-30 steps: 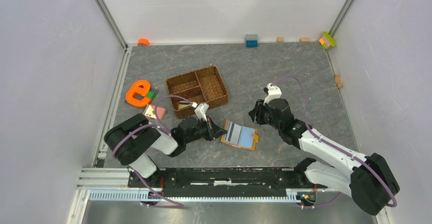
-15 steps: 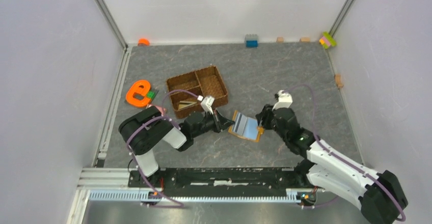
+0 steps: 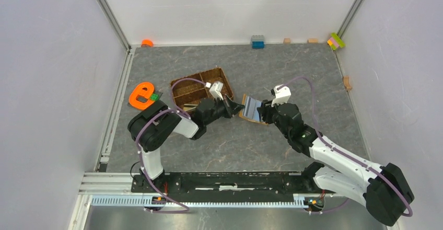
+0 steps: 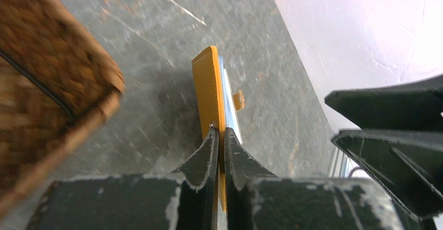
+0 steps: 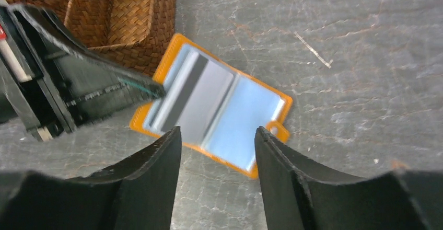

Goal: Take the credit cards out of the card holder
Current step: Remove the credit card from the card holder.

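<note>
L end effector (image 4: 219,132) pinches edge of open card holder (image 5: 245,116), card (image 5: 180,96) in slot; R end effector (image 5: 217,136) spread, hovers near it.

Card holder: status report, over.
Left gripper: jaws shut on holder edge. Right gripper: jaws open, facing it. Cards not yet out. Basket beside left gripper.
</note>
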